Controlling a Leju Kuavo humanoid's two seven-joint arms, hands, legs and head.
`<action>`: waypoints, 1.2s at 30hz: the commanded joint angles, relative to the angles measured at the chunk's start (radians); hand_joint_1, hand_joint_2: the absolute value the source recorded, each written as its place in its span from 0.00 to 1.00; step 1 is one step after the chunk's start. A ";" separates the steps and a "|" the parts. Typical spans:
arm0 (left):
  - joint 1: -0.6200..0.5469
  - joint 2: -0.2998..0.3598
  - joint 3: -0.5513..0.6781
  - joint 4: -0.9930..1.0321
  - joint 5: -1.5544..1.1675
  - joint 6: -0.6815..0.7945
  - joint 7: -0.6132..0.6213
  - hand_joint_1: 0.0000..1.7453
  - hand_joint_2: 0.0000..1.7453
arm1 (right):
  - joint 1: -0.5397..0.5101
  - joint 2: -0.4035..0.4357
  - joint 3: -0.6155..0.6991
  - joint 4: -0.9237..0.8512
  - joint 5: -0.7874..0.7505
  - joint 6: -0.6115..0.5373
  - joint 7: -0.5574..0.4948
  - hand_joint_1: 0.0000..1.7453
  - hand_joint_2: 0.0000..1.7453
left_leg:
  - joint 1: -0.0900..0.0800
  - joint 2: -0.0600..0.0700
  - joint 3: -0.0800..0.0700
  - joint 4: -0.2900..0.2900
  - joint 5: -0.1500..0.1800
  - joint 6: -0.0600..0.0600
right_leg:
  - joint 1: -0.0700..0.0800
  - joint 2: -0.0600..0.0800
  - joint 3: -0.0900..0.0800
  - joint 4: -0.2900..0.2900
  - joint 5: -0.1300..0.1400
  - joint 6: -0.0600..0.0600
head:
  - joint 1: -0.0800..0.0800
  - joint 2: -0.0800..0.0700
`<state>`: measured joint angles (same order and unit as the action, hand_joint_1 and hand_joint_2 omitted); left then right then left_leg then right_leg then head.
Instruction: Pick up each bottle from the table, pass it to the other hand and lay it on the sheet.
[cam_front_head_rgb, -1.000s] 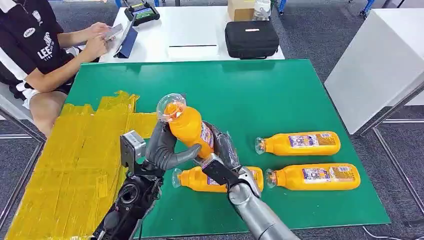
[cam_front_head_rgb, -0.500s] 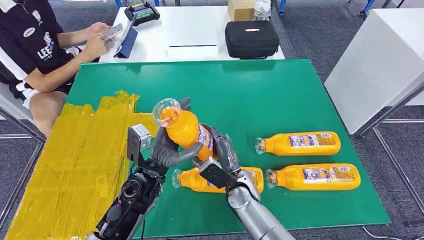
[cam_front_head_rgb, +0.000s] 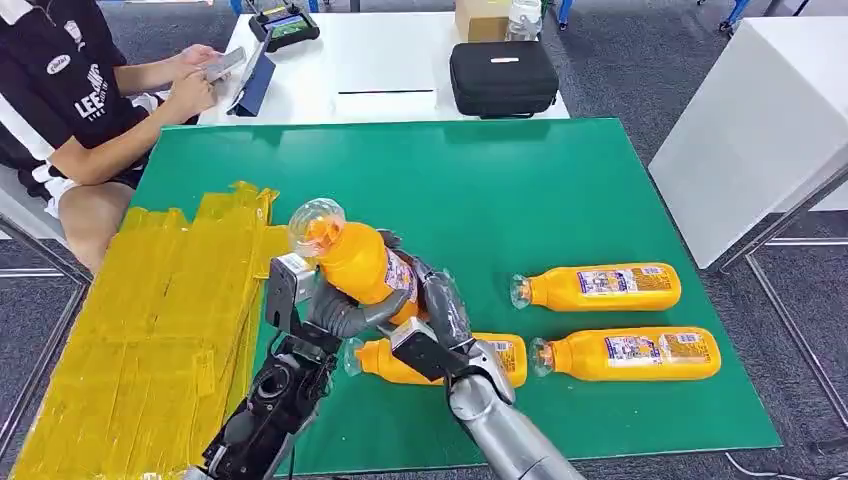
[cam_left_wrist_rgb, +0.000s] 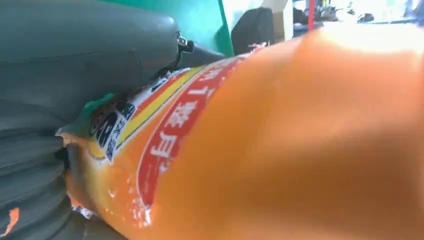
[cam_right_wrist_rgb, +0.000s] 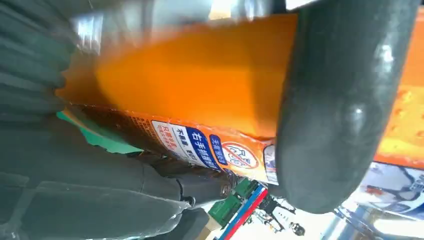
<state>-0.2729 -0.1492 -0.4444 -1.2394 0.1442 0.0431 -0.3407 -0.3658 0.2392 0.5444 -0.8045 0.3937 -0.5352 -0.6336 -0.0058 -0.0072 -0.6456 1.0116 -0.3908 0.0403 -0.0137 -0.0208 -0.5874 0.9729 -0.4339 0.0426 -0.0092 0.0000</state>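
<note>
Handover above the green table (cam_front_head_rgb: 560, 190): both the left hand (cam_front_head_rgb: 335, 305) and right hand (cam_front_head_rgb: 440, 305) gripped the raised bottle (cam_front_head_rgb: 360, 262), near the yellow sheet (cam_front_head_rgb: 150, 310). The right hand should release only once the left holds securely.

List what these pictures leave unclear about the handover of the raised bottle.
- Head view: the right robot hand sits behind the raised bottle, so how firmly it grips is hidden.
- Head view: the nearest lying bottle is half covered by the right forearm.
- Left wrist view: the bottle fills the frame, blurred; the left robot hand fingertips are hidden.
- Right wrist view: the label text is only partly readable.
</note>
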 joint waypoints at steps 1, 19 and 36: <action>-0.003 0.009 0.040 -0.025 0.005 0.039 -0.014 1.00 1.00 | -0.019 -0.019 0.025 0.005 -0.008 0.014 0.009 1.00 1.00 | 0.001 0.002 0.007 0.000 -0.003 -0.003 | 0.001 0.003 0.007 -0.001 -0.003 -0.003 | 0.000 0.000; 0.019 0.017 0.055 -0.049 0.025 0.069 -0.038 1.00 1.00 | 0.004 -0.032 -0.008 -0.065 -0.020 -0.027 -0.002 0.00 1.00 | 0.001 0.000 0.007 0.000 -0.003 -0.003 | 0.001 0.001 0.007 -0.001 -0.003 -0.002 | 0.000 0.000; 0.012 0.052 0.113 -0.011 -0.163 0.279 -0.087 1.00 1.00 | 0.178 -0.159 0.009 -0.577 0.074 0.029 0.104 0.00 1.00 | 0.000 -0.001 0.002 0.000 -0.001 -0.002 | 0.000 -0.001 0.003 -0.001 -0.002 -0.001 | 0.000 0.000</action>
<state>-0.2273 -0.1404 -0.3864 -1.3039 0.1737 0.1494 -0.3993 -0.2683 0.1805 0.5398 -1.1126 0.3894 -0.5139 -0.5875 -0.0058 -0.0072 -0.6458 1.0116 -0.3908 0.0403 -0.0137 -0.0208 -0.5879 0.9728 -0.4340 0.0426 -0.0092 0.0000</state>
